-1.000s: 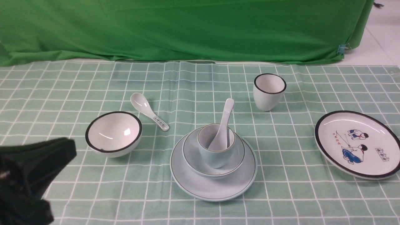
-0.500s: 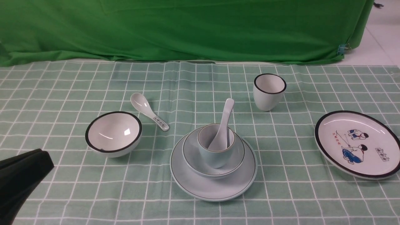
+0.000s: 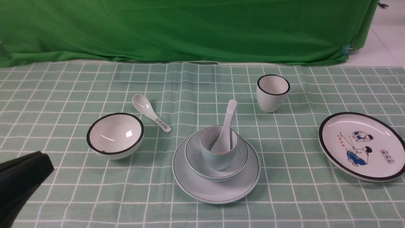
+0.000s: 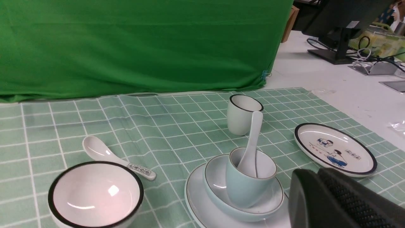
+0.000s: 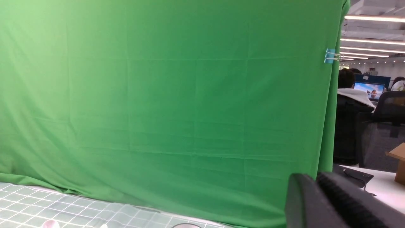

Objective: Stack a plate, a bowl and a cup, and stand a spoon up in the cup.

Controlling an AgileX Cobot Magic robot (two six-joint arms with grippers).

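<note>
Left fingers [image 4: 319, 190] together (above table)

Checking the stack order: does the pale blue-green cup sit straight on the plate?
No, the cup stands inside the bowl, which rests on the plate.

We see little of the robot. In the front view, the left gripper [image 3: 22, 177] shows as a matte black wedge with smooth faces and a blunt rounded tip. In its own wrist view, the left gripper [image 4: 341, 199] is black, with a smooth rounded outer shell beside a finely ribbed, textured pad. The right gripper [image 5: 332, 202] looks the same: black smooth shell, ridged grip strip. We spot no cables, screws or markings.
</note>
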